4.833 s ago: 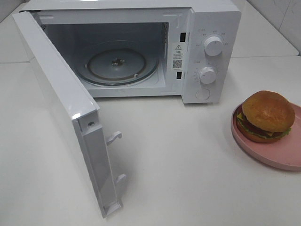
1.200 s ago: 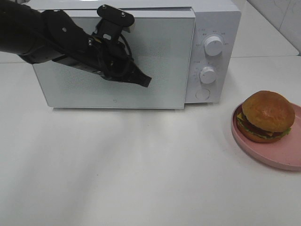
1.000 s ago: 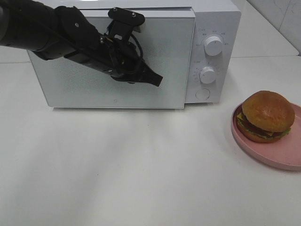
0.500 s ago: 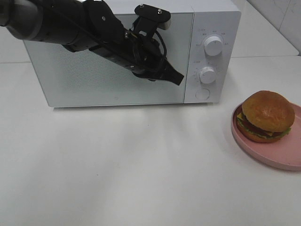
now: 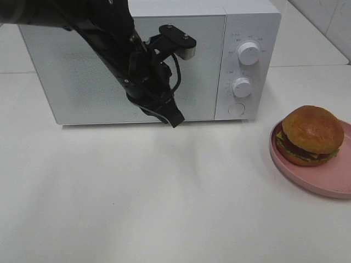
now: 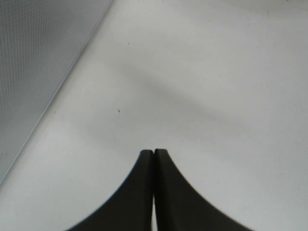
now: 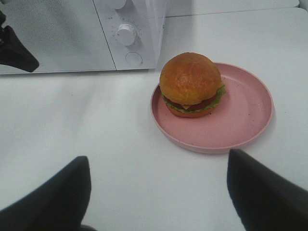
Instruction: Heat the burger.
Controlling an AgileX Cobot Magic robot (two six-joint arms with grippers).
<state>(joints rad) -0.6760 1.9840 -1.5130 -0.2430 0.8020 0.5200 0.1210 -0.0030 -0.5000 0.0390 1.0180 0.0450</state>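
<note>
The burger (image 5: pixel 310 131), with a golden-brown bun, sits on a pink plate (image 5: pixel 329 183) at the right of the table. It also shows in the right wrist view (image 7: pixel 190 79), on the plate (image 7: pixel 240 120). The white microwave (image 5: pixel 82 76) stands at the back with its door closed. My left gripper (image 5: pixel 175 120) is shut and empty, pointing down just in front of the door's lower right part. In the left wrist view (image 6: pixel 153 152) its fingers are pressed together above the table. My right gripper (image 7: pixel 155 156) is open and empty, short of the plate; it is out of the exterior view.
The microwave's control panel carries two knobs (image 5: pixel 249 53) (image 5: pixel 242 87) and a round button (image 5: pixel 236 109). The left arm crosses in front of the door. The white table (image 5: pixel 164 208) spreads in front. A wall runs behind at the far right.
The microwave door, open 4.8 s ago, is now closed. My left gripper slid right across the door, then swung down toward the table at the door's lower edge. The burger has not moved.
</note>
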